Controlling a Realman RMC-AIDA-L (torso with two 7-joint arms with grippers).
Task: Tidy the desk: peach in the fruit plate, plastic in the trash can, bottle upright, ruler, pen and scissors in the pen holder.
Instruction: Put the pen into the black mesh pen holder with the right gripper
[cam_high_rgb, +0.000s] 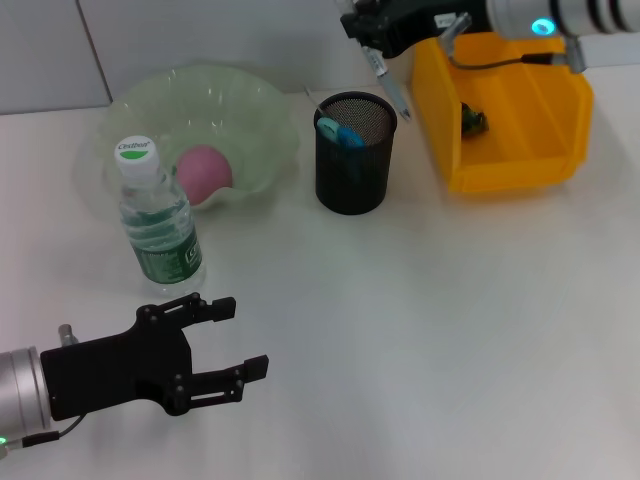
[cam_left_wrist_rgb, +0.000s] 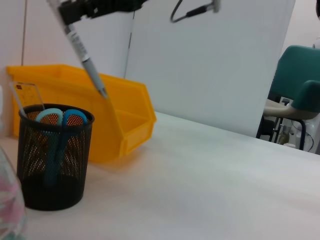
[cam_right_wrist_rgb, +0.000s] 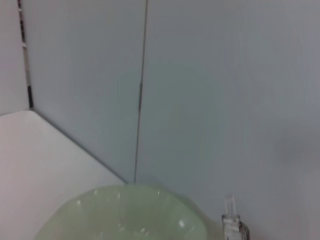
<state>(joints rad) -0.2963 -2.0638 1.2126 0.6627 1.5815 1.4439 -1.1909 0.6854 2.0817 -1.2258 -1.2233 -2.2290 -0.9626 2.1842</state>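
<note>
Near the counter's far edge, the right claw (cam_high_rgb: 385, 40) pinches the pen (cam_high_rgb: 392, 85) tilted beside the pen holder (cam_high_rgb: 354, 152), so it may miss the rim; the left claw (cam_high_rgb: 235, 340) waits spread.

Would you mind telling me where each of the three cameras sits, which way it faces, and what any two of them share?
Head view: above the desk, looking forward and down at the bottle, peach in the fruit plate, pen holder and trash can; left gripper open near, right gripper far, holding the pen.
Left wrist view: low above the desk, looking across at the pen holder with scissors; own fingers unseen, the right gripper holds the pen above.
Right wrist view: faces the wall over the fruit plate; no fingers shown.
Head and left wrist views share pen holder, trash can, pen.
</note>
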